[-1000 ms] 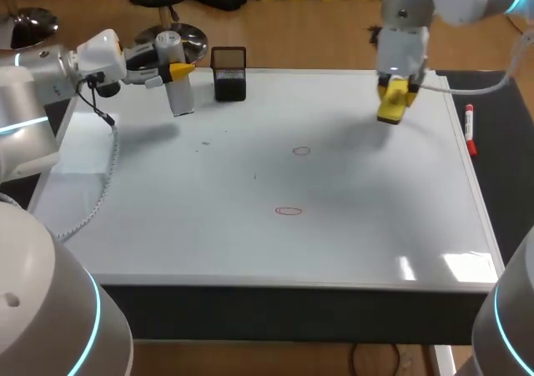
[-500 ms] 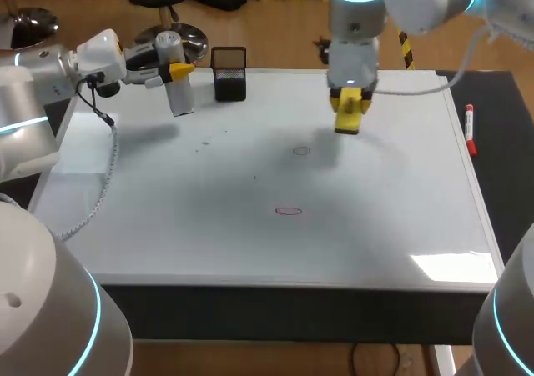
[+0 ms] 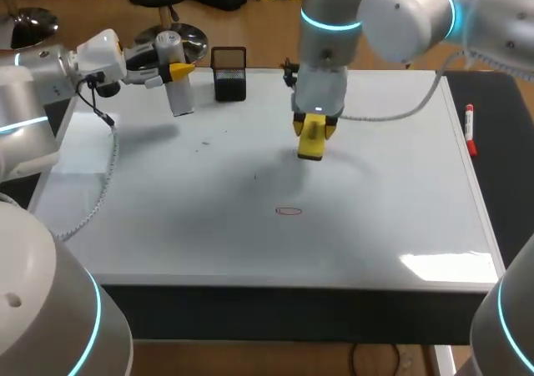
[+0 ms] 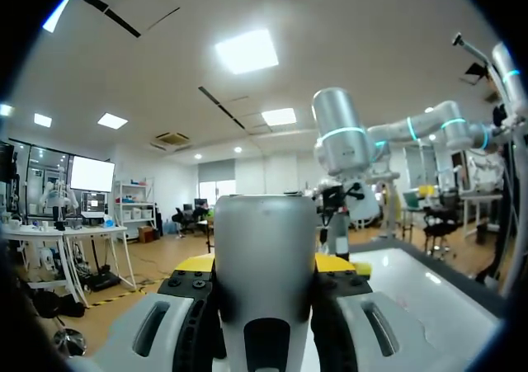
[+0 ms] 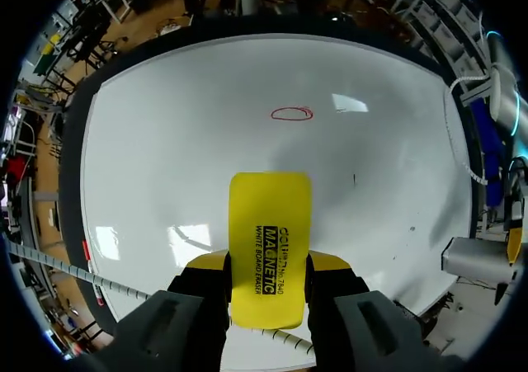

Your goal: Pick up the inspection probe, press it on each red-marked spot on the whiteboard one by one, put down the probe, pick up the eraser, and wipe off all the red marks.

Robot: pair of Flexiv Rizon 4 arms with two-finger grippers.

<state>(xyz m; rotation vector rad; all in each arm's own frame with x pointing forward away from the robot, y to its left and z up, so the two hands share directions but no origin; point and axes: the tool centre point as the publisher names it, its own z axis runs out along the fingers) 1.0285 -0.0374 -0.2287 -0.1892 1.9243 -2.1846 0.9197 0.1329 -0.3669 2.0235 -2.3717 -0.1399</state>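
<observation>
The whiteboard (image 3: 375,218) covers the table top. One red oval mark (image 3: 289,211) shows near its middle, and ahead of the eraser in the right wrist view (image 5: 291,114). My right gripper (image 3: 314,127) is shut on the yellow eraser (image 3: 311,142), which points down at the board some way off from that mark. The eraser (image 5: 268,240) sits between the yellow fingertips (image 5: 206,261). At the back left, my left gripper (image 3: 171,69) is shut on the grey-white inspection probe (image 3: 178,92), held above the board. The probe (image 4: 264,248) fills the gap between that gripper's fingers.
A black mesh pen holder (image 3: 229,74) stands at the board's back edge, beside the probe. A red marker (image 3: 470,127) lies on the dark mat right of the board. A few small dark specks (image 3: 204,145) dot the left half.
My right arm has swept left across the board with the eraser. It now covers the spot where a faint red oval showed earlier. The left arm has not moved.
</observation>
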